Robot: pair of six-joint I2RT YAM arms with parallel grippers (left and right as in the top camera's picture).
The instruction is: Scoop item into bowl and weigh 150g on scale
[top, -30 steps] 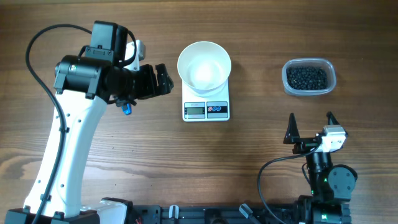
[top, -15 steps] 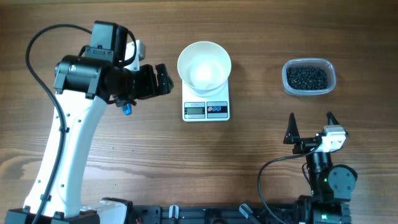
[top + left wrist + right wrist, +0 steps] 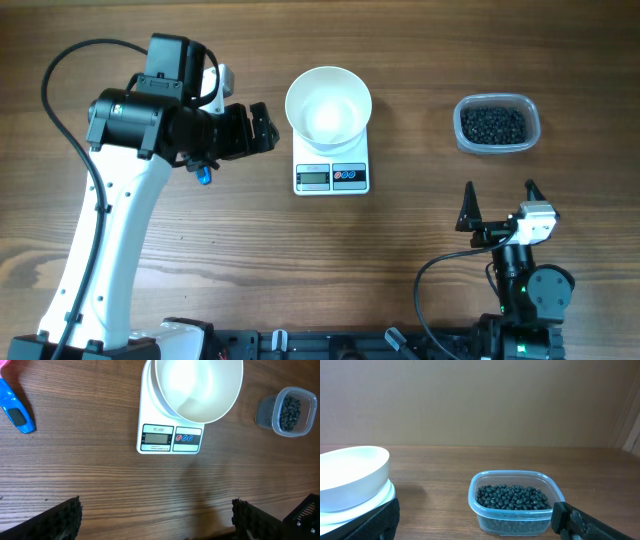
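Wood-grain table [image 3: 420,260] carries the whole setup. The big white left arm [image 3: 110,230] stretches up from the near left corner, and its left gripper [image 3: 265,127] hangs over the left half with fingers spread wide, nothing in them, pointing at the scale. The right gripper [image 3: 500,200] sits low by the near right edge, also spread wide and holding nothing. The scale [image 3: 331,177] is mid-table toward the far edge, display facing the near edge, with the bowl [image 3: 328,103] sitting right on its platform. The clear tub [image 3: 264,411] is off toward the far right, well apart from the scale, and the beans [image 3: 492,126] are all heaped inside it. Smallest bit: a blue handle [image 3: 16,412] lying flat left of the scale, under the left arm.
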